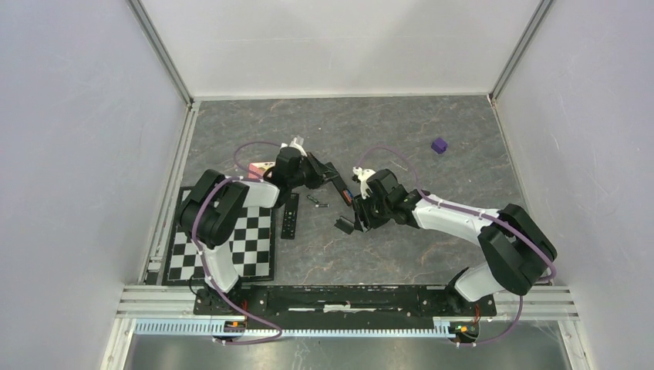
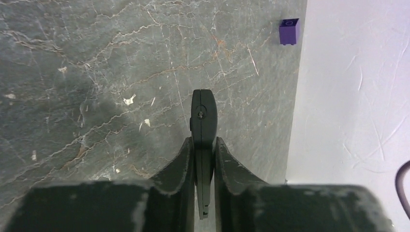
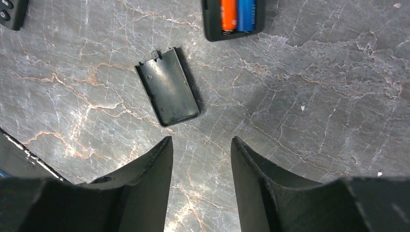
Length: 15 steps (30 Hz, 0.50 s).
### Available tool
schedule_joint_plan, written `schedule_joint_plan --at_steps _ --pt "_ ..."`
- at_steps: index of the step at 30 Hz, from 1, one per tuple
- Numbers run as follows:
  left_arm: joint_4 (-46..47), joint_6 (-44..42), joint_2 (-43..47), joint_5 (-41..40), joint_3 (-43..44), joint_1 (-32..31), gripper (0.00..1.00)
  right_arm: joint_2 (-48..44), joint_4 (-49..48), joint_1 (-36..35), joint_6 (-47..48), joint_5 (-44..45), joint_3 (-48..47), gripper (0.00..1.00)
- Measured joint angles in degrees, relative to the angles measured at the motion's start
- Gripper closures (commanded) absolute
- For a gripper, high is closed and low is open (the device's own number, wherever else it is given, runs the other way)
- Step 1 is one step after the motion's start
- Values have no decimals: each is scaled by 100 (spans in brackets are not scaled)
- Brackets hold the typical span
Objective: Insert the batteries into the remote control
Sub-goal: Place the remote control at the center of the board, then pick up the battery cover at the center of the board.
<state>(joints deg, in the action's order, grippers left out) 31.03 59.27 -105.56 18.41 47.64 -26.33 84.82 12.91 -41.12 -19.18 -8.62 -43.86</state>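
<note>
Your left gripper (image 2: pixel 203 145) is clamped on the remote control (image 2: pixel 203 116), held edge-on. Its bay holds the orange battery (image 3: pixel 228 14) and the blue battery (image 3: pixel 245 14) side by side. Your right gripper (image 3: pixel 200 145) hangs open above the tabletop (image 3: pixel 314 121), near the loose cover (image 3: pixel 168 87).

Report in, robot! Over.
Left end effector shut on slim black remote. Right end effector open near loose black cover. Orange battery, blue battery in bay.
</note>
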Motion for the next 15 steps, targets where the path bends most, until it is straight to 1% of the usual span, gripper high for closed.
schedule_joint_plan --at_steps 3,5,7,10,12,15 --pt "66 96 -17 -293 -50 -138 67 -4 -24 -2 195 -11 33 41" --pt "105 173 -17 -474 -140 -190 59 -28 -35 -2 321 11 79 39" --pt "94 219 -17 -638 -238 -205 56 -63 -37 -2 411 26 125 38" --pt "0 256 -15 -883 -358 -229 47 -127 -39 -2 463 55 149 36" --pt "-120 273 -4 -1010 -380 -238 42 -151 -39 -2 476 74 151 34" --pt "-289 332 160 -1185 -398 -267 34 -155 -61 -2 527 61 157 29"
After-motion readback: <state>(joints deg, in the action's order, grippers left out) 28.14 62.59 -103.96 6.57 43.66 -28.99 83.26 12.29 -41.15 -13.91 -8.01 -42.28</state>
